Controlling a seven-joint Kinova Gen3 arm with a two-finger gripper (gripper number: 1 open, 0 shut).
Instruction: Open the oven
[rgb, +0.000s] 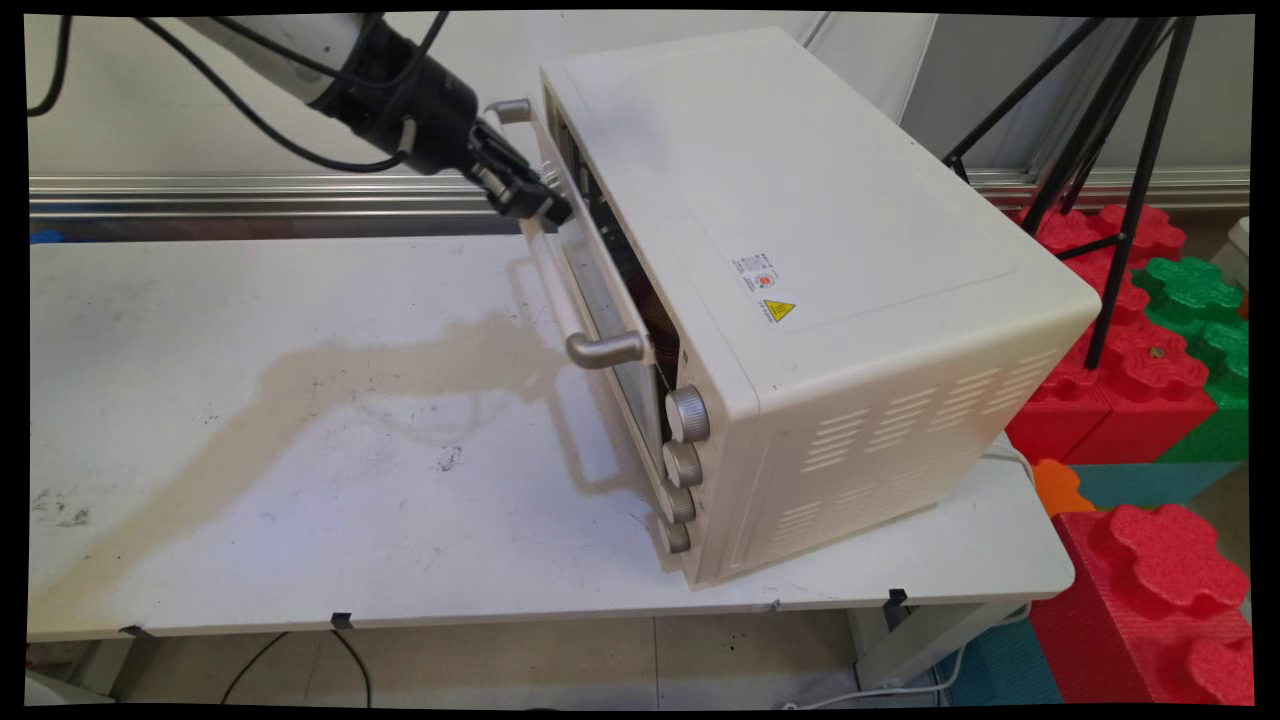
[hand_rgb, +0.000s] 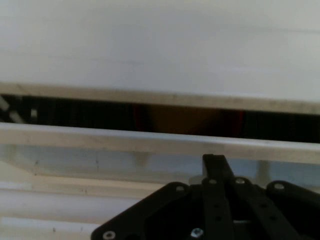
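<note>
up at the oven's (rgb: 800, 250) front, the gripper (rgb: 530, 195) sits against the door (rgb: 600, 290) near its top edge, just beside the far end of the long handle bar (rgb: 560, 300). its jaws are pressed together: in the main view the black fingers merge into one dark mass at the door, and in the hand view the linkage and the closed fingers rise from the bottom edge.

the oven is a cream box standing on the right half of the white table (rgb: 300, 400), turned so its front faces left across the table. its door stands slightly ajar at the top, leaving a dark slit between door and body; the hand view shows that slit (hand_rgb: 160, 117) as a dark band between two pale edges. four silver knobs (rgb: 682, 465) run down the front's near side, below the handle's near end. a small warning label (rgb: 768, 290) lies on the oven's top.

red and green foam blocks (rgb: 1150, 370) are stacked on the floor to the right of the table, and black tripod legs (rgb: 1120, 150) stand behind the oven.
</note>
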